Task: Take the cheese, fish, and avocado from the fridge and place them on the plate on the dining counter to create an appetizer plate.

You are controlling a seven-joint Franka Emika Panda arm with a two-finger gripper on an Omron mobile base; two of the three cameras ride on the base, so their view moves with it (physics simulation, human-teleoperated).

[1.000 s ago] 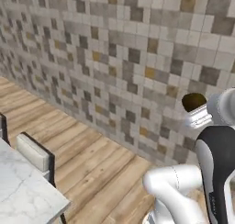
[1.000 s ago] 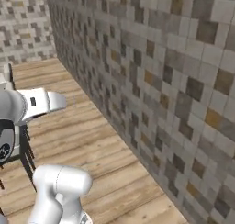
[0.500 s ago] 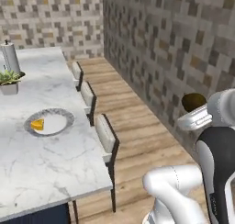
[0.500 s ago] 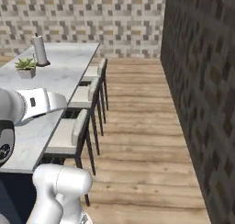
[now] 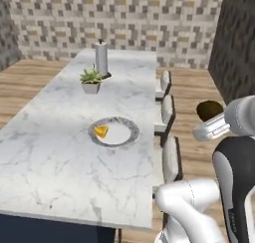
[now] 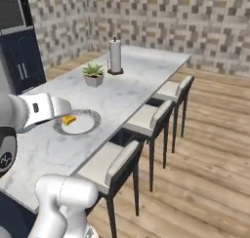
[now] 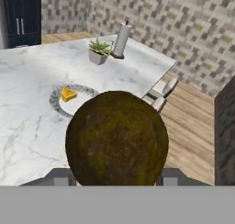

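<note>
Claw (image 7: 117, 175) closed on the avocado (image 7: 117, 138), carried off the counter's (image 5: 60, 152) chair side. I see the plate (image 5: 121, 137) ahead-left on the counter, cheese (image 5: 101, 131) at its left rim. I'd reach left across the edge, drop on the bare centre.

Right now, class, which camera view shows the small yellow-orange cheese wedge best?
The left base view: the small yellow-orange cheese wedge sits unobstructed on the round speckled-rim plate. The hand view shows it above the dark avocado; the right base view beside the arm.
</note>
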